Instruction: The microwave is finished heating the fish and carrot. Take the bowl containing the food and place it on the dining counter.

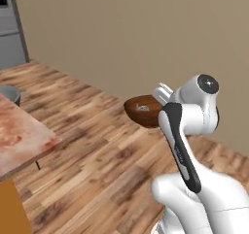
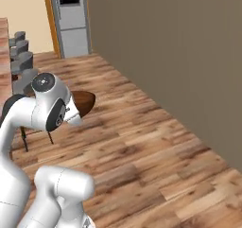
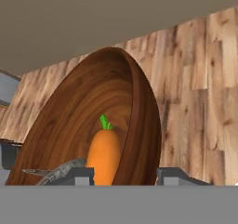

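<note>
Bowl [image 1: 142, 110] aloft over wood floor [image 1: 97, 150], rim clamped in end effector [image 3: 125, 174]; carrot [image 3: 103, 155] and fish [image 3: 62, 172] loose inside. Rigid, light, smooth: keep level. Surface [image 1: 19, 131] corner lies left.

The glossy white, rounded arm [image 1: 194, 189] looks pretty chunky, with fat bulbous segments. One link carries a long black strip with faint lettering. Round dark-grey joint caps sit on top, with a tiny centre dot.

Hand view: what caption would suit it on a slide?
Tool shut on the rim of a wooden bowl holding a carrot and fish, above wood floor.
</note>
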